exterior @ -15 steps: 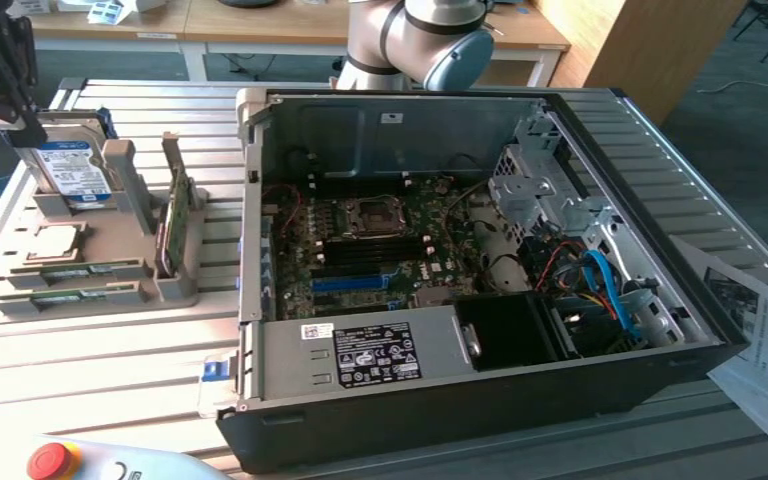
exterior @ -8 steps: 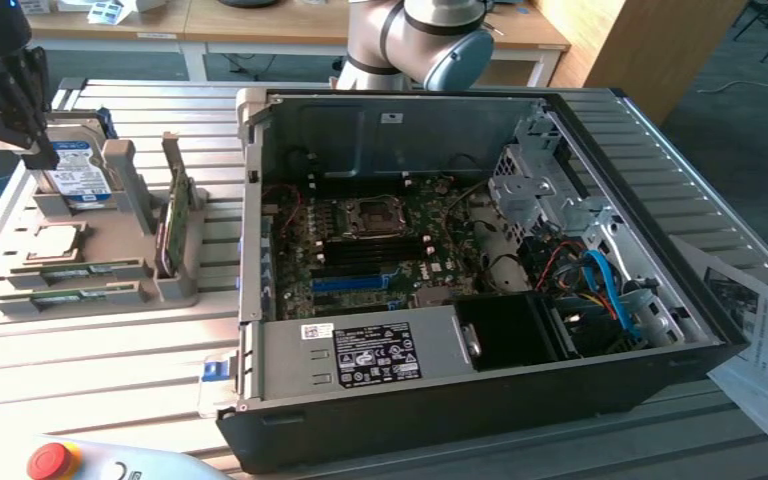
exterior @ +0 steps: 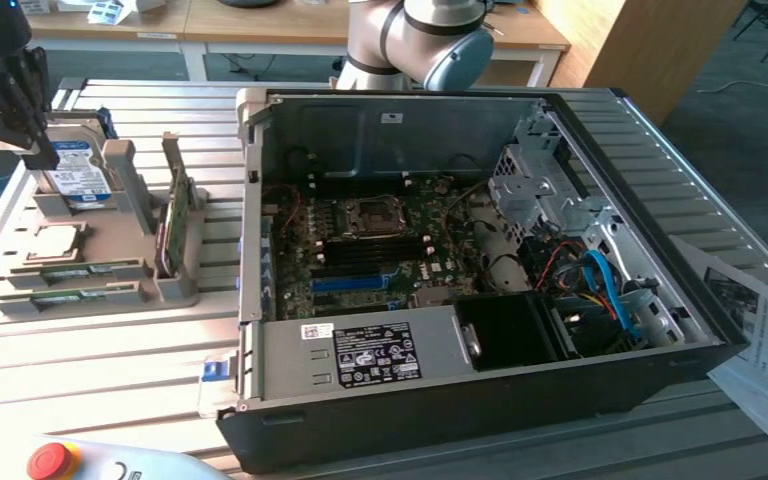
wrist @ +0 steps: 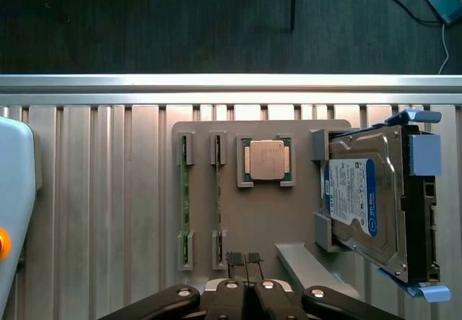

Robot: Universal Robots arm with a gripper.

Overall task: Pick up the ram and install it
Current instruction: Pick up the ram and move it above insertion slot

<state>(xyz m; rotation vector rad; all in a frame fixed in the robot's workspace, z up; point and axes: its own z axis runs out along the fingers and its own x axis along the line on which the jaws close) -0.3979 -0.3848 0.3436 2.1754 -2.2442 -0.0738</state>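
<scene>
Two long green ram sticks stand on edge in the slots of a grey holder (wrist: 303,136): one ram stick (wrist: 185,197) and a second ram stick (wrist: 218,190) beside it. In the exterior view the ram (exterior: 71,272) lies at the holder's near end. My gripper (wrist: 245,258) hovers above the holder, shut with nothing between its fingers, just past the end of the second stick's slot. In the exterior view my gripper (exterior: 37,150) hangs high at the far left, over the hard drive.
The holder also carries a processor chip (wrist: 266,160), a silver hard drive (wrist: 361,204) with a blue-white label, and an upright green card (exterior: 177,215). The open computer case (exterior: 491,420) fills the exterior view's right, its motherboard (exterior: 371,250) exposed. A pendant with a red button (exterior: 48,460) lies at the front.
</scene>
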